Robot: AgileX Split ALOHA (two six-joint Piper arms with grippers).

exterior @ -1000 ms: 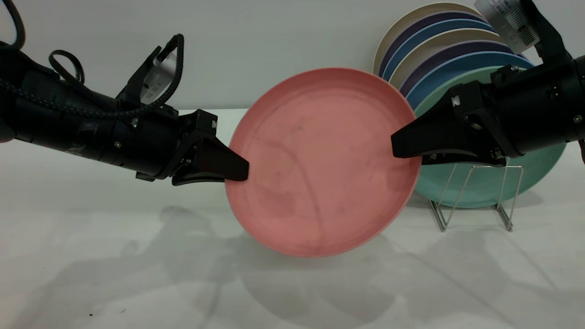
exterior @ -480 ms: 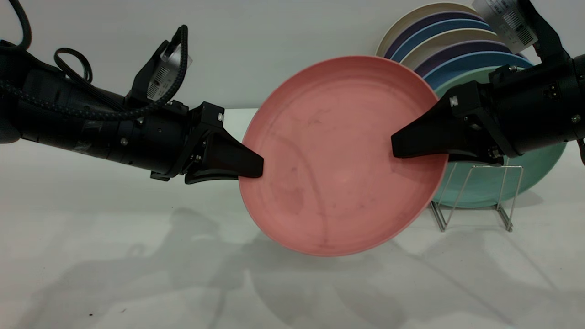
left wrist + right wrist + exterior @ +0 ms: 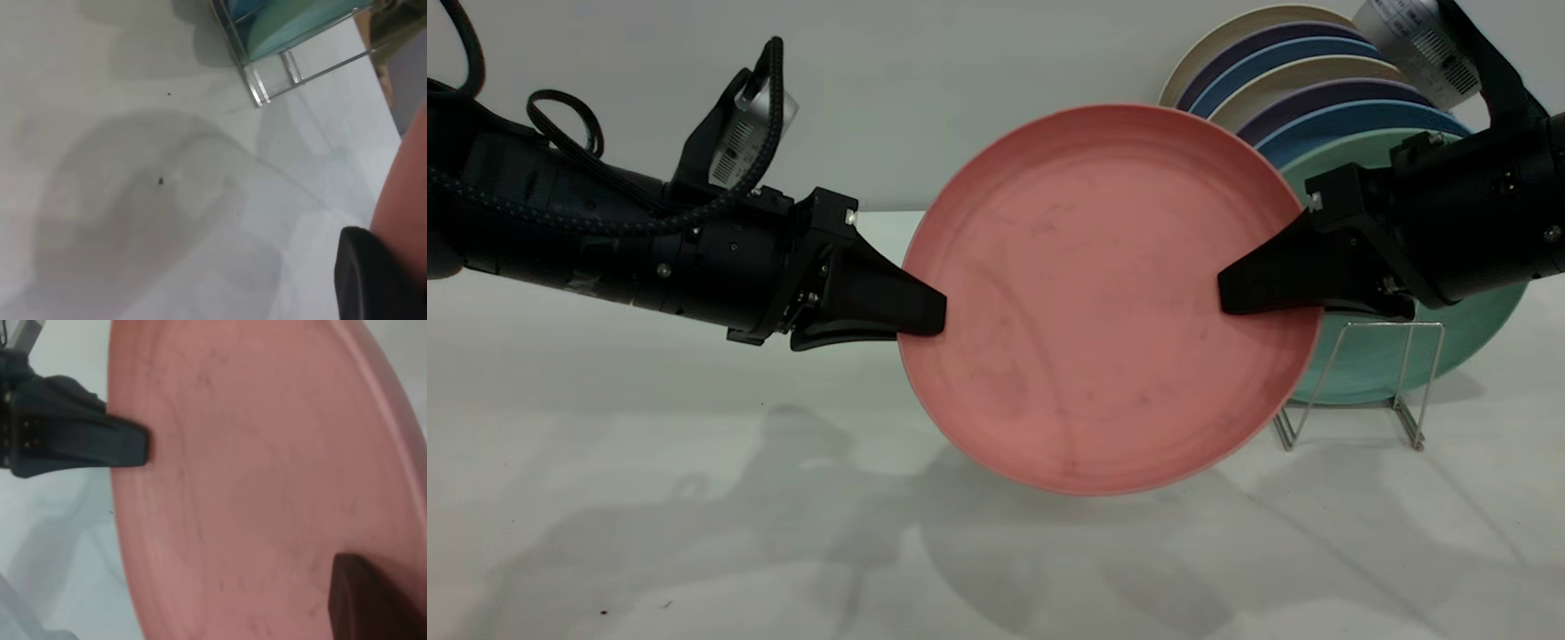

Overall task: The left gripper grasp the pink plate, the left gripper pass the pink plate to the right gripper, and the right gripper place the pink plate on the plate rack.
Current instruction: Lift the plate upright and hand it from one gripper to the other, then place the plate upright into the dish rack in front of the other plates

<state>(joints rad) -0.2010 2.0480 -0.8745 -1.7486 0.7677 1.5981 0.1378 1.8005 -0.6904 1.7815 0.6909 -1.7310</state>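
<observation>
The pink plate, a round matte disc with a low raised rim and faint dark scuffs, is held upright in the air above the white table, facing the camera, just left of the plate rack. The left gripper has its black wedge-shaped jaws closed on the plate's left rim. The right gripper overlaps the right rim with one tapering jaw; it is clamped on the rim. The thin silver wire rack holds a mint-green plate with further plates stacked behind.
</observation>
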